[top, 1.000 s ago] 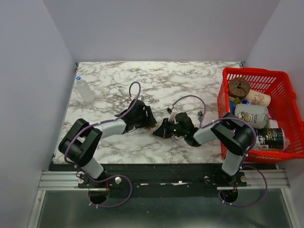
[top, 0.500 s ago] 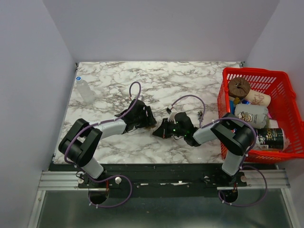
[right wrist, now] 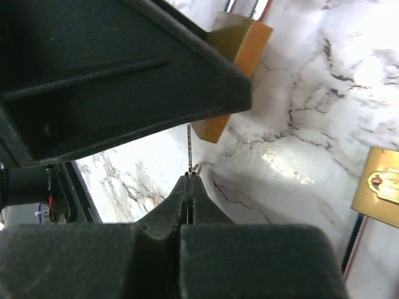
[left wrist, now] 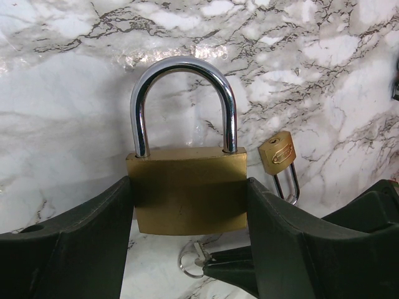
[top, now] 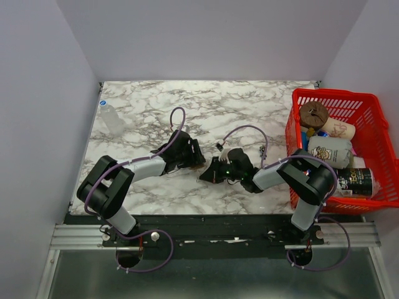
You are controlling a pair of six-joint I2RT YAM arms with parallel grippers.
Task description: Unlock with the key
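A large brass padlock (left wrist: pixel 187 187) with a closed steel shackle sits clamped between the fingers of my left gripper (left wrist: pixel 190 215), low over the marble table. My right gripper (right wrist: pixel 189 182) is shut on a small key (right wrist: pixel 189 149) with a ring. The blade points up at the padlock's bottom face (right wrist: pixel 234 47) and stops just short of it. In the left wrist view the key (left wrist: pixel 201 254) and the right fingertips (left wrist: pixel 240 266) show just below the padlock body. In the top view both grippers, left (top: pixel 198 159) and right (top: pixel 211 174), meet at mid-table.
A second small brass padlock (left wrist: pixel 278 153) lies on the table to the right of the big one; it also shows in the right wrist view (right wrist: pixel 380 187). A red basket (top: pixel 374 103) of cans and cups stands at the right edge. A clear bottle (top: pixel 112 118) lies far left.
My right gripper has crept slightly left, bringing the key closer to the padlock's underside. The left arm has held still.
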